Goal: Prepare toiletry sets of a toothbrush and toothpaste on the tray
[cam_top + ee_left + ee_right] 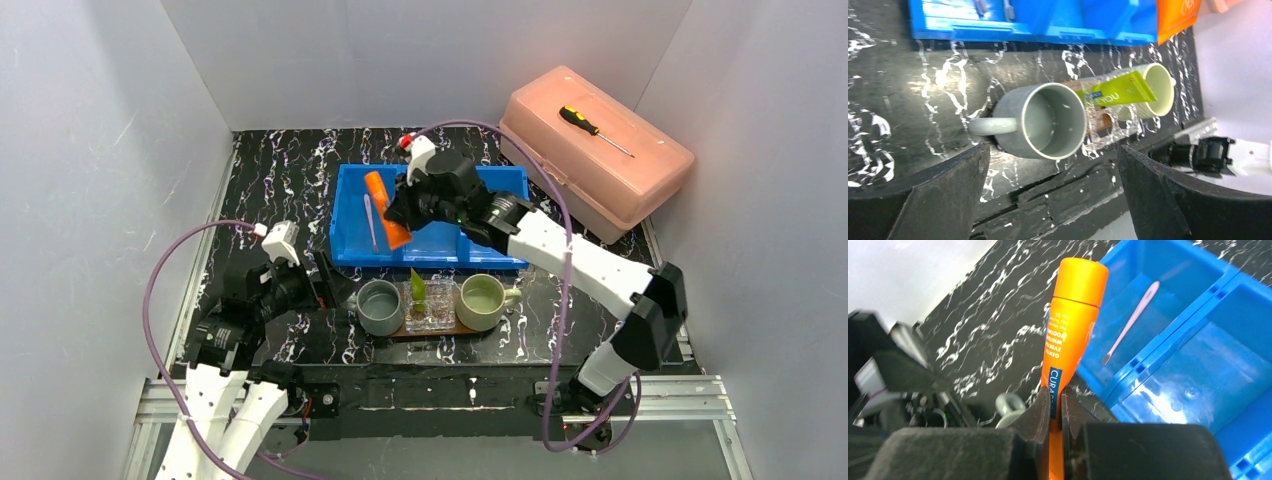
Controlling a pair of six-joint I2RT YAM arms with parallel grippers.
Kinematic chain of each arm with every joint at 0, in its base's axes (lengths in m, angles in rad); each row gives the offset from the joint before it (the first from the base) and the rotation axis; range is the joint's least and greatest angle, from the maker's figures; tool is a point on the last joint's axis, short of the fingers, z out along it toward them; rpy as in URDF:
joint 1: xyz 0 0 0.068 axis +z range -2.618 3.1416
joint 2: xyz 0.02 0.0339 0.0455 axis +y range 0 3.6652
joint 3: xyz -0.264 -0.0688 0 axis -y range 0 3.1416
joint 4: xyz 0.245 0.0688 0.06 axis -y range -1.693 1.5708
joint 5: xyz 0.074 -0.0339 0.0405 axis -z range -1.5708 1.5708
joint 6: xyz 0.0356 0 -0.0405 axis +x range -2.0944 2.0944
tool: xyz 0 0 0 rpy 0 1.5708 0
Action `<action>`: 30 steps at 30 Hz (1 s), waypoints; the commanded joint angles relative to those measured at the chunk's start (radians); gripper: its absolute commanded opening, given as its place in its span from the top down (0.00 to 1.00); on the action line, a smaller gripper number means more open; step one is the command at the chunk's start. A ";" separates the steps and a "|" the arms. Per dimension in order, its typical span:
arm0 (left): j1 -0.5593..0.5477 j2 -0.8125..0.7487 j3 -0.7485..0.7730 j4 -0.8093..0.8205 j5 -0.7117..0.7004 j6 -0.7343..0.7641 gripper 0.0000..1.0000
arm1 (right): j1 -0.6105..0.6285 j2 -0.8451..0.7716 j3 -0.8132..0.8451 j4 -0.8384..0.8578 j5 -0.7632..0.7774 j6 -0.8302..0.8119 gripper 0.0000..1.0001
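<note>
Orange tube clamped between right fingers, cap pointing away

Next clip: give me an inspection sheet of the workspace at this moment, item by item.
Surface: black white-veined tabletop; no spills seen.
Job's things: orange plastic tube raised over the blue three-compartment plastic bin; thin whitish toothbrush in its left compartment; green tube in the small clear plastic holder on the brown oval wooden tray, between grey mug and pale green mug.
Clutter: pink lidded plastic box far right, black-and-yellow screwdriver on its lid.
Tools: left tool open, empty, facing the grey mug; right tool shut on the orange plastic tube.
Cables: purple cables loop off both arms; no snag seen.
Surroundings: pale enclosure walls.
</note>
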 commanded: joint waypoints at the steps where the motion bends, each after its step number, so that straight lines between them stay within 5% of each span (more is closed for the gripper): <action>1: 0.007 0.047 0.031 0.027 0.196 0.006 0.02 | 0.012 -0.152 -0.091 0.004 -0.147 -0.050 0.99; 16: 0.007 0.147 0.170 0.051 0.592 -0.176 0.02 | 0.034 -0.505 -0.342 -0.174 -0.424 -0.145 0.99; 30: 0.007 0.179 0.192 0.026 0.806 -0.210 0.04 | 0.096 -0.590 -0.440 -0.131 -0.667 -0.149 0.99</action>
